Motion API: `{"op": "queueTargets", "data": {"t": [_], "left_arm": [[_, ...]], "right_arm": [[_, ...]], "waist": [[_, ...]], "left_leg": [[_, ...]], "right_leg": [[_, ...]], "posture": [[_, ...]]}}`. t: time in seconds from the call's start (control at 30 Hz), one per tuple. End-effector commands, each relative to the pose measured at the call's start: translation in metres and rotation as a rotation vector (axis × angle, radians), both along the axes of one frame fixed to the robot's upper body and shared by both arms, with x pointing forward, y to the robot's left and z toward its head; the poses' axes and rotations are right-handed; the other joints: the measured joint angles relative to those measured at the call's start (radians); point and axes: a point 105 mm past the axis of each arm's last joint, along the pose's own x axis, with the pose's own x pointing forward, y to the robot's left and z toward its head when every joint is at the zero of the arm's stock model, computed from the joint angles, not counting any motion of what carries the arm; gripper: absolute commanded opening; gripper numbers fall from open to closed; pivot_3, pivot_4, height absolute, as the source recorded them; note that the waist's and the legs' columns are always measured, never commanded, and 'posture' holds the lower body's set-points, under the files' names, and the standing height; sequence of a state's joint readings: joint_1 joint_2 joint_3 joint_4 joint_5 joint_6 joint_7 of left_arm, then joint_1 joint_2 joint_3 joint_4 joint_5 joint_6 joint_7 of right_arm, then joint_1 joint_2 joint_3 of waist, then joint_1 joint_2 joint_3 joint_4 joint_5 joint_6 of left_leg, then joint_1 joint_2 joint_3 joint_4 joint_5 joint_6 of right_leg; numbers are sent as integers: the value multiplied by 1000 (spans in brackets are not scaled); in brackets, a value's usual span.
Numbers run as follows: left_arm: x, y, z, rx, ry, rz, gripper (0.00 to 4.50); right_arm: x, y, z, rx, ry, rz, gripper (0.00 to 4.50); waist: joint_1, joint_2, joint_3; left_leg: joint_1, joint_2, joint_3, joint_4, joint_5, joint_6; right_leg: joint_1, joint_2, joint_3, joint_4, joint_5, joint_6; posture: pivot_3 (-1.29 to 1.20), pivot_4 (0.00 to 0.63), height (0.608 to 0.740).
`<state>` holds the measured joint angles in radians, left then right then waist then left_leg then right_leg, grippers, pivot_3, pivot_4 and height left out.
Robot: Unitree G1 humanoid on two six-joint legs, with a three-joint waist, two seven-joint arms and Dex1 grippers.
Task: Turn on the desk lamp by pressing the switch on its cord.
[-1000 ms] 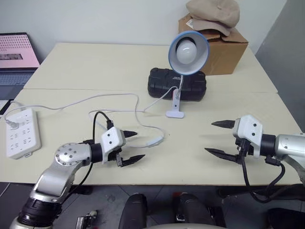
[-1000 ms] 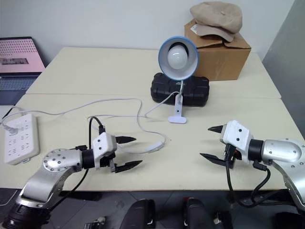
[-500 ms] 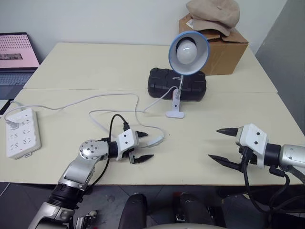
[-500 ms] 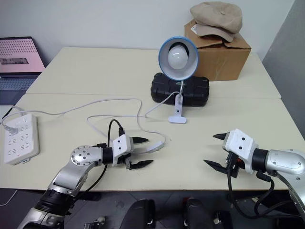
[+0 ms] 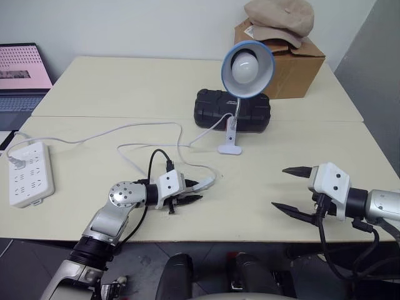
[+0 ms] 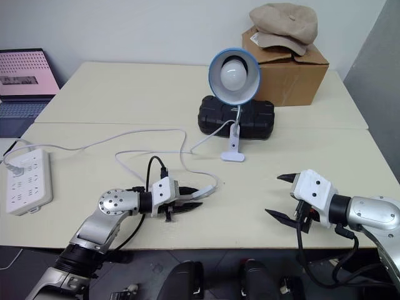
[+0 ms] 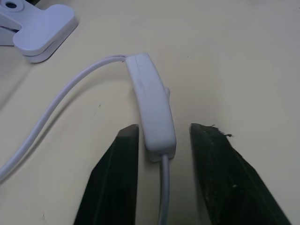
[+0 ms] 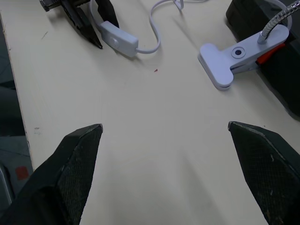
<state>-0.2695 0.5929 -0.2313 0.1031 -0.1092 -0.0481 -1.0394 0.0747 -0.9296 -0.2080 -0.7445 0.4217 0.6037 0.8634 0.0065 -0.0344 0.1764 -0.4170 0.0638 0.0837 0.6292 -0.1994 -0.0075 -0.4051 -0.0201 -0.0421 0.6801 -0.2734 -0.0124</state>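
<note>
So the thing that matters here: the small white plastic inline rocker switch (image 7: 152, 108) lies on the cream table (image 5: 125, 81) right between the two black fingers (image 7: 112, 183) of our left gripper (image 5: 192, 192). Its long axis runs pretty much along the direction the gripper points, so the fingers flank its two long sides near the end closest to the wrist. The fingers are drawn in narrow around it, but in the left wrist view we see a thin gap on each side, so we can't call it a squeeze yet. We'd guess the next bit is just closing that last sliver.

Our right gripper (image 6: 286, 199) hangs well apart over the table's near right side, fingers spread wide, holding nothing. The left arm is clearly the nearer one.

The head views give us the layout: the thin white cord (image 5: 150, 128) loops from the switch back to the white clip base of the blue-rimmed desk lamp (image 5: 247, 62), which is still dark.

The left wrist view is what shows those gaps. The right wrist view shows the switch from the far end, with the left fingers alongside it.
</note>
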Motion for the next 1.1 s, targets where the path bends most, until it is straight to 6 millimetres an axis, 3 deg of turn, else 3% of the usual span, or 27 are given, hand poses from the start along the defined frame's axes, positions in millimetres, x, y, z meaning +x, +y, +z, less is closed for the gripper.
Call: {"op": "queueTargets", "data": {"t": [0.03, 0.1, 0.33, 0.6, 0.8, 1.1], "left_arm": [[4, 2, 4, 16, -28, 3, 772], [6, 2, 5, 7, -32, 9, 404], [6, -1, 20, -22, -43, -11, 394], [1, 5, 46, -4, -41, -47, 394], [-5, 5, 47, -4, -38, -30, 394], [-12, 4, 48, -12, -38, -8, 394]], "right_arm": [[0, 4, 12, -4, -48, 19, 4500], [2, 6, 13, -5, -51, 24, 4500], [11, 25, 20, 34, -47, 84, 4500], [36, 100, 15, 59, 25, 333, 4500], [52, 134, 0, 5, 44, 429, 4500], [59, 151, -15, -41, 78, 493, 4500]], "waist": [[0, 0, 0], [0, 0, 0], [-4, 0, 0], [-14, -1, 0], [-10, -1, 0], [-9, -1, 0]], "left_leg": [[0, 0, 0, 0, 0, 0], [0, 0, 0, 0, 0, 0], [0, 0, 0, 0, 0, 0], [0, 1, 0, -1, 0, 0], [-2, 1, 2, 0, 0, 0], [-2, 1, 1, 0, 0, 0]], "right_leg": [[0, 0, 0, 0, 0, 0], [0, 0, 0, 0, 0, 0], [0, 0, 0, 0, 0, 0], [-1, 1, 0, 1, 0, -1], [-2, 1, 1, 0, -1, -1], [-2, 1, 0, 1, -1, -1]], "posture": [[0, 150, 740], [0, 150, 740], [0, 150, 740], [0, 150, 740], [0, 150, 740], [0, 150, 740]]}}
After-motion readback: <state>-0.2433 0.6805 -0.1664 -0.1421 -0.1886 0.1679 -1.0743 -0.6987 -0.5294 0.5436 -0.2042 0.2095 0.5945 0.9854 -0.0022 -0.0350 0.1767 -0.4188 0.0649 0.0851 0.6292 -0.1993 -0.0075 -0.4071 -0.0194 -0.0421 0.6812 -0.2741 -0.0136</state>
